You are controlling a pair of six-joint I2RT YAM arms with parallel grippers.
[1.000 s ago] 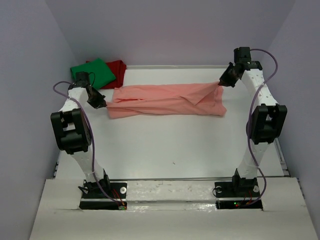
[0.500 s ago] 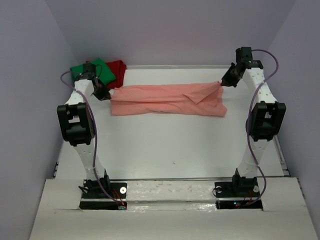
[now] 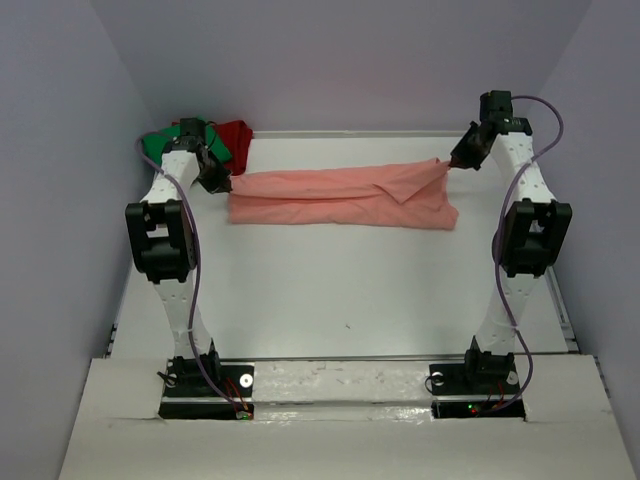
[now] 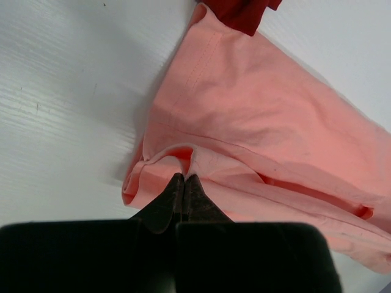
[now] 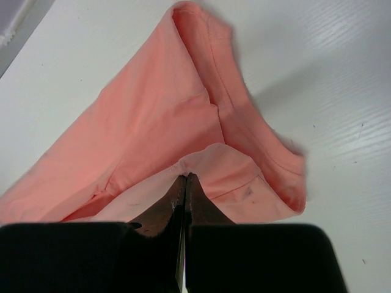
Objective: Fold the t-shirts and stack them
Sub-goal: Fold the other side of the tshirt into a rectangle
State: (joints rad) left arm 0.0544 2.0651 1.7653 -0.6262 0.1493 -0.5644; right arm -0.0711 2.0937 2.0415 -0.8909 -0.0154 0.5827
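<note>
Far-left corner: green tee [image 3: 152, 146] mostly hidden behind your left arm [image 3: 162, 240], dark red tee [image 3: 238, 135] beside it.
Salmon-pink tee [image 3: 340, 198]: stretched across the far table [image 3: 340, 290], between your grippers.
Left gripper [image 4: 183, 183]: pinching its left end.
Right gripper [image 5: 185, 180]: clamped on the right end, probably a hem.

White table [image 3: 330, 290] between plain pale lilac walls [image 3: 350, 60].

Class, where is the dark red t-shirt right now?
Top view: the dark red t-shirt lies far left, beside the green t-shirt, just beyond the salmon-pink t-shirt.
</note>
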